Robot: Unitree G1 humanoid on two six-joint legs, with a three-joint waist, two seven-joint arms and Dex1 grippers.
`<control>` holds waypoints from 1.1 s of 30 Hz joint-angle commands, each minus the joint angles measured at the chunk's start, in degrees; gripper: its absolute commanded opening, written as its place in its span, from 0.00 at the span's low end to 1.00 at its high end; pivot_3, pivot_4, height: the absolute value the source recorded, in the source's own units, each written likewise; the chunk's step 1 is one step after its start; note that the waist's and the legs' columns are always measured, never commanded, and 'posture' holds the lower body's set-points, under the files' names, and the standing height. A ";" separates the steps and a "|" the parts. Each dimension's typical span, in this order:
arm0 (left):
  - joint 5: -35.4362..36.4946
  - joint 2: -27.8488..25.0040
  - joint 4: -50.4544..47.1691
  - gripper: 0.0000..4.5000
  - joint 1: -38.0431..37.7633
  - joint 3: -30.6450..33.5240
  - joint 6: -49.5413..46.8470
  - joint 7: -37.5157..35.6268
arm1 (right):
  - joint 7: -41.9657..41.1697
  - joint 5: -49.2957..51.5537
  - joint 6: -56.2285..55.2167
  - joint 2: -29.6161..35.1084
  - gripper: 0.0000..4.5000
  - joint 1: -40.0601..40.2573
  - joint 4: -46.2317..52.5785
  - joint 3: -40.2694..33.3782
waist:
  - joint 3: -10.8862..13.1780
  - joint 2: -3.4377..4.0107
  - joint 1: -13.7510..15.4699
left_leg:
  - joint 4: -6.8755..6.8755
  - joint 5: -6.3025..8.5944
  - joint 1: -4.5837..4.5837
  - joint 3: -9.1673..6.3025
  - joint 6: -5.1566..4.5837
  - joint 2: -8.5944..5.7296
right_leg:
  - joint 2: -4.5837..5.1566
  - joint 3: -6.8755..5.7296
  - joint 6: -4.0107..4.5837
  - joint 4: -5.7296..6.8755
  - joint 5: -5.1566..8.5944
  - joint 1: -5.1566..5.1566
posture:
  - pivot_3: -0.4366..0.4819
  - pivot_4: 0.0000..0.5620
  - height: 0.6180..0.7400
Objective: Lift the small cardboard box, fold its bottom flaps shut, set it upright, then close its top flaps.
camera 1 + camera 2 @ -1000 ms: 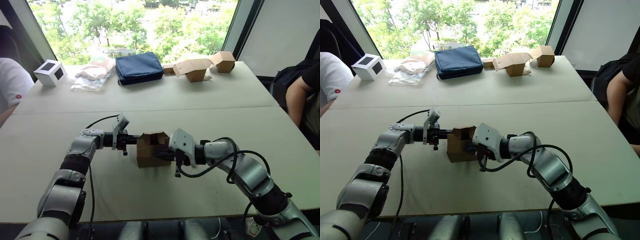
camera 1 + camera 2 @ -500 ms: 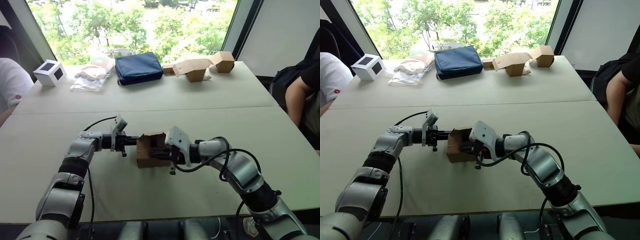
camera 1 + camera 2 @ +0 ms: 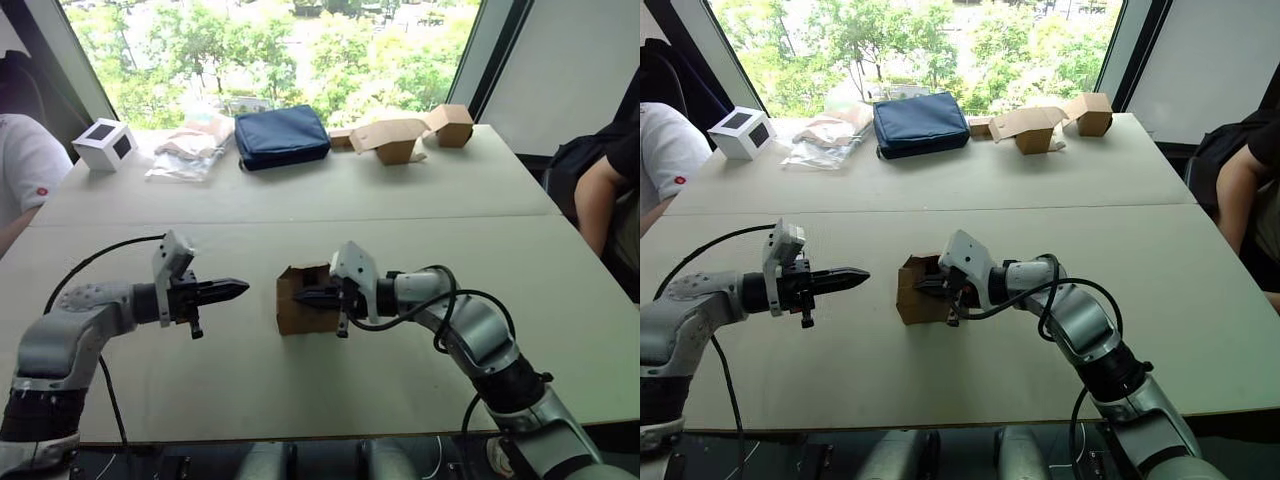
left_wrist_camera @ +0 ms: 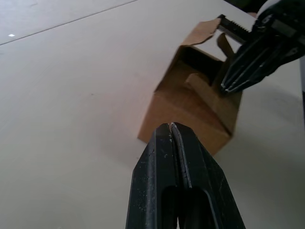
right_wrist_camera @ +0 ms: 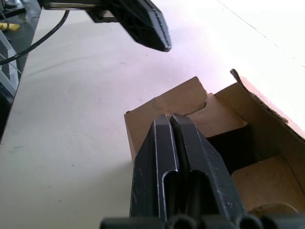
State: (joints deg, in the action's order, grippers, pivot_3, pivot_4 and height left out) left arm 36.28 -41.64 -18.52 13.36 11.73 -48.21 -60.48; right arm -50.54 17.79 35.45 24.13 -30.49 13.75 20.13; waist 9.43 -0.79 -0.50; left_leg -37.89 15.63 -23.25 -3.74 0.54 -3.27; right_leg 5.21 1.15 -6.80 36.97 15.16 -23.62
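On the pale table [image 3: 420, 190] by the window, the small cardboard box [image 3: 298, 312] sits under the right gripper [image 3: 306, 295], whose closed fingers press its top flaps [image 5: 190, 102]. The left gripper [image 3: 235, 288], closed and empty, hovers well apart. Unbraced, the box may slide or its flaps spring open.

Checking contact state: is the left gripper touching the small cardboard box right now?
No, the left gripper hangs shut with bare table between it and the small cardboard box.

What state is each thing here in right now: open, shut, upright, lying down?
small cardboard box: standing on the table, top flaps partly folded in, not closed.
left tool: shut, empty, apart from the box.
right tool: shut, over the box's open top.
blue pouch: lying flat, closed.
brown carton: flap open, drooping.
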 commanded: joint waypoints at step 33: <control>-1.14 4.54 1.61 0.00 1.87 -11.84 7.17 4.29 | 5.14 -2.97 -2.06 -0.31 0.00 -10.03 -4.54 -1.73 | 0.00 0.02 -0.24 | 0.11 -0.04 -0.01 0.05 0.06 0.01 | -0.06 -0.02 0.02 -0.04 0.01 -0.10 | 0.48 0.27 1.00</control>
State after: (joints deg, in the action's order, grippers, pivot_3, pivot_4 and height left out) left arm 34.99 -37.09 -15.89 14.99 -0.02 -41.68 -56.50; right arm -44.71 17.59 36.92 23.62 -39.82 8.74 16.38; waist 9.43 -0.77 -0.74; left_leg -37.76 15.58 -23.27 -3.67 0.61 -3.26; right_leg 5.15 1.14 -6.78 36.94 15.16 -23.74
